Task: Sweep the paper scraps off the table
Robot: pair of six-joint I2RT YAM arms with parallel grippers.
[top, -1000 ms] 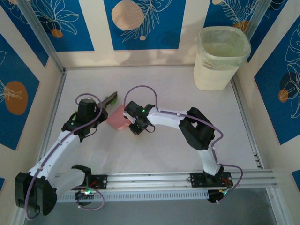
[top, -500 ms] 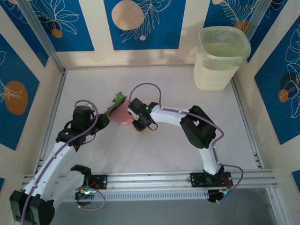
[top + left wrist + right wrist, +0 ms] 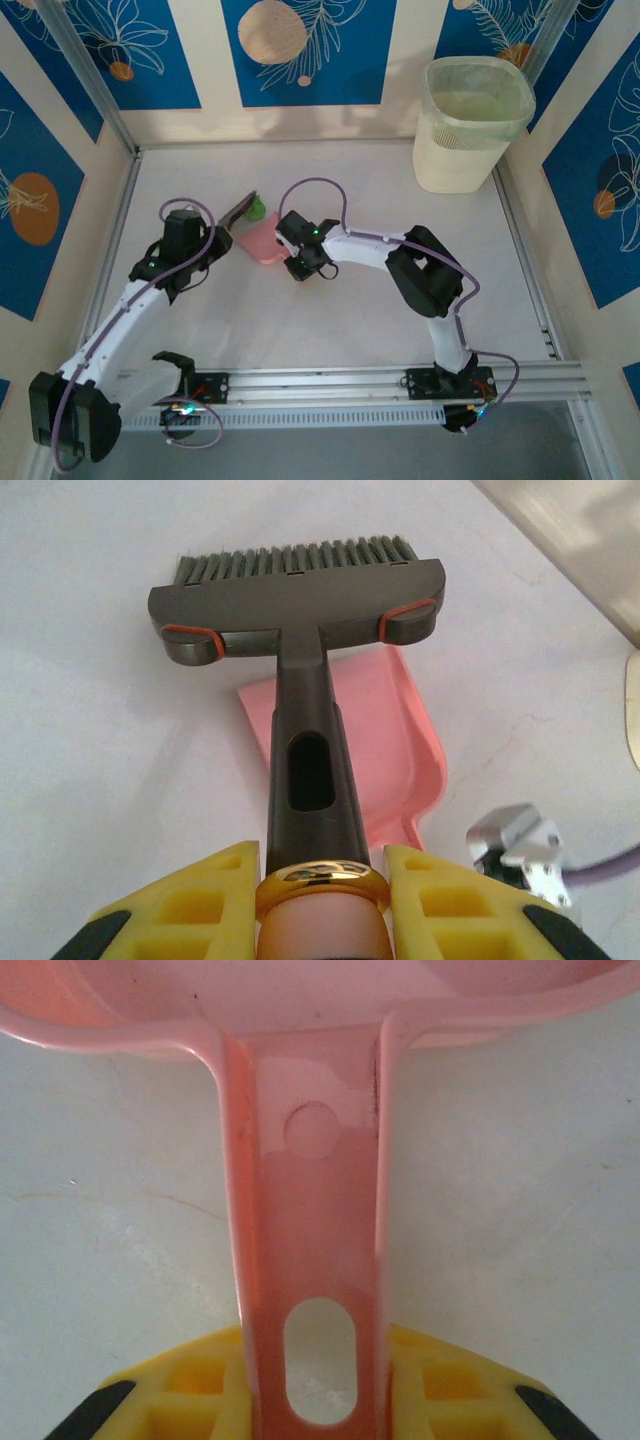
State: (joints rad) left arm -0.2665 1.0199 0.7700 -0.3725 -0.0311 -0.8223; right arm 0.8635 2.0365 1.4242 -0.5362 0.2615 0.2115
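A dark brush [image 3: 296, 600] with a thin handle is clamped in my left gripper [image 3: 320, 900], which is shut on the handle's end. Its head [image 3: 240, 210] rests at the far edge of the pink dustpan [image 3: 262, 240], bristles pointing away. My right gripper [image 3: 318, 1390] is shut on the dustpan handle [image 3: 310, 1250]; the pan [image 3: 390, 735] lies flat on the table [image 3: 350, 180]. A small green spot [image 3: 257, 209] sits at the brush head; it is a paper scrap, not bristles. Other paper scraps are hidden.
A pale translucent waste bin [image 3: 470, 120] stands in the far right corner. Aluminium rails [image 3: 380, 382] edge the table at the near side and both flanks. Cream walls with blue panels close it in.
The dustpan has shifted a little away from the arms and to the right. The brush head has swung rightward along its far edge, with the left arm shifting back and forth.
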